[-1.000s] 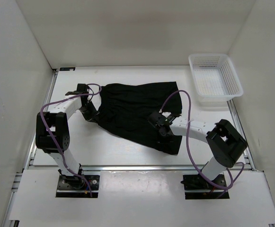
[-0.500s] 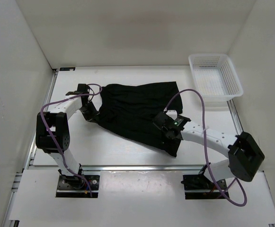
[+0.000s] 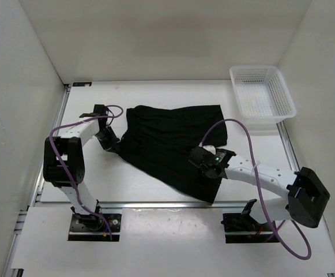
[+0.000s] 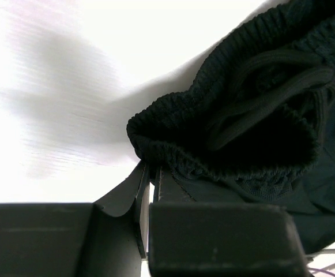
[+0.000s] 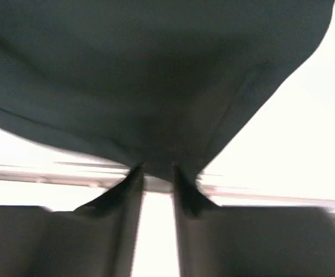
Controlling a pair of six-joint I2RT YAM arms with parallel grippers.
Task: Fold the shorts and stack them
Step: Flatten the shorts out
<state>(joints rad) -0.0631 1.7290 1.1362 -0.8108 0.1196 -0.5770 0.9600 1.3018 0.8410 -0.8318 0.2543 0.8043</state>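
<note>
Black shorts (image 3: 167, 138) lie spread on the white table (image 3: 98, 179), mid-table between the 2 arms and mostly flat. The waistband end points left and the 2 legs point right. The long axis runs diagonally from far-left to near-right. 1 leg lies along the far edge with its hem facing right toward the white mesh basket (image 3: 259, 68), which sits well apart in the far-right corner. The other leg stretches toward the near-right and ends close to the table's near rail. The left gripper (image 3: 112, 143) is at the left edge of the shorts, low on the table. In the left wrist view its fingers are nearly together, pinching the ribbed elastic waistband (image 4: 213, 167), which bunches over the tips with a drawcord loop showing behind. The right gripper (image 3: 209, 173) is on the near-right leg close to its hem. In the right wrist view its jaws stand narrowly apart over the cloth edge, and the fabric fans out from that point. That view is blurred, so whether they grip the cloth, and how deep, cannot be told.
</note>
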